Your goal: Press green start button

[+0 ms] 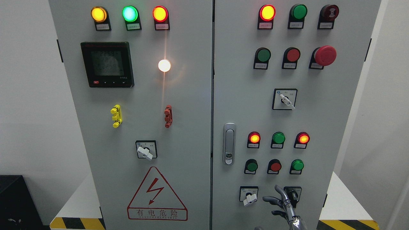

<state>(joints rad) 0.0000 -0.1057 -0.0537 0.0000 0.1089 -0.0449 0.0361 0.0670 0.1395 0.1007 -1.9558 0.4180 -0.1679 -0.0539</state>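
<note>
Rising from the bottom edge, right of the middle, the right metal robot hand (pixel 284 204) has its fingers (pixel 270 200) spread apart, holding nothing, in front of a black rotary switch (pixel 292 193). Above it, three round buttons sit on the grey cabinet door (pixel 319 111): green push button (pixel 251 166), red (pixel 275 166), green (pixel 297 165).

Unlit green button (pixel 264 55) (upper right door)
</note>
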